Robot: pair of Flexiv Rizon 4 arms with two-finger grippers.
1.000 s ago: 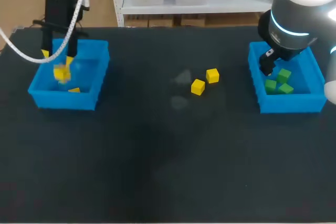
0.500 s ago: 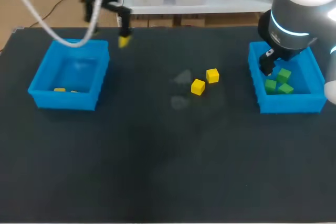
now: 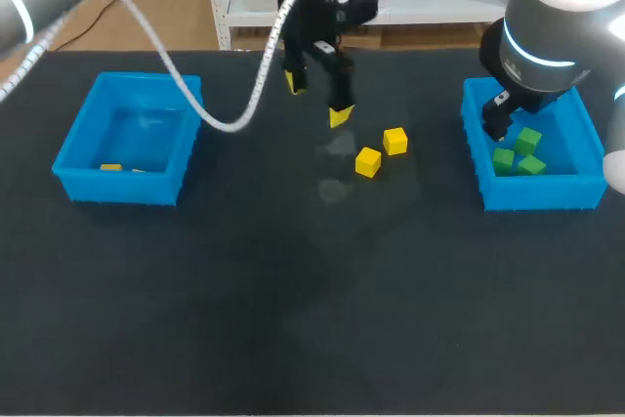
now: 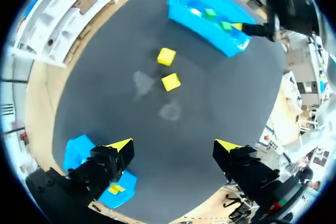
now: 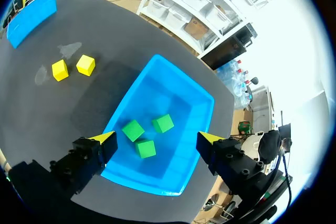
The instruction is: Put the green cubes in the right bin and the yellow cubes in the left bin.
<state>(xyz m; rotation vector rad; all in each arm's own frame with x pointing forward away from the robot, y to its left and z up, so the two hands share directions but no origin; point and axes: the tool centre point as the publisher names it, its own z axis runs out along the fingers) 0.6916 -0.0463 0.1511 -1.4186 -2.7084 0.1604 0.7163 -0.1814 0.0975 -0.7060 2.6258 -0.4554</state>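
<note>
Counter (image 3: 293, 319) with two blue bins. Left bin (image 3: 117, 188): two yellow cubes (image 3: 110, 167) against its near wall. Right bin (image 3: 542, 192), long axis running away from the robot: three green cubes (image 3: 528, 141), close together. Two loose yellow cubes (image 3: 368, 161) lie flat mid-counter, just beside each other, edges askew to the counter's. Left gripper (image 3: 315, 101) hangs near them, fingers spread, empty. Right gripper (image 5: 156, 138) hangs over the right bin, fingers spread, empty.

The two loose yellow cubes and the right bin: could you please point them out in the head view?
nearer yellow cube (image 3: 368, 161), head view, middle of its top face.
farther yellow cube (image 3: 395, 141), head view, middle of its top face.
right bin (image 3: 542, 192), head view, front wall.
</note>
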